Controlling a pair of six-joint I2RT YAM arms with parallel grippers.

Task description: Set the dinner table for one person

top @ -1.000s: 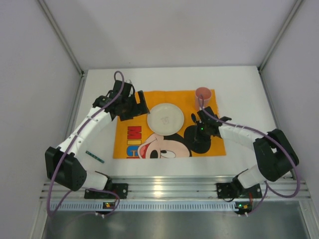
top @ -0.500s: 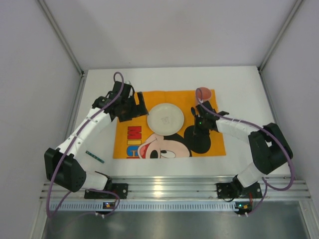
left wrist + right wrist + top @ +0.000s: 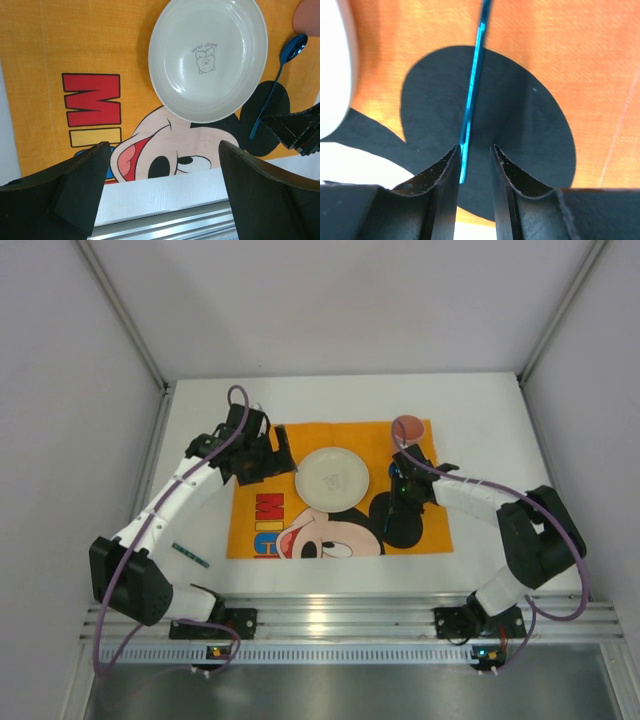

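The white dinner table (image 3: 480, 420) carries an orange Mickey Mouse placemat (image 3: 290, 440). A white plate (image 3: 333, 477) sits on the mat, and it shows in the left wrist view (image 3: 207, 57) too. A pink cup (image 3: 407, 427) stands at the mat's far right corner. A blue spoon (image 3: 272, 92) lies on the mat right of the plate. My right gripper (image 3: 475, 150) is low over the mat, jaws a little apart, with the spoon's handle end (image 3: 472, 90) between them against the left finger. My left gripper (image 3: 162, 150) hangs wide open and empty left of the plate.
A small teal utensil (image 3: 190, 555) lies on the bare table left of the mat. Grey walls close in on both sides and the back. An aluminium rail (image 3: 330, 615) runs along the near edge.
My right gripper has shifted slightly away from me and to the left along the spoon, toward the cup. The left arm has barely moved.
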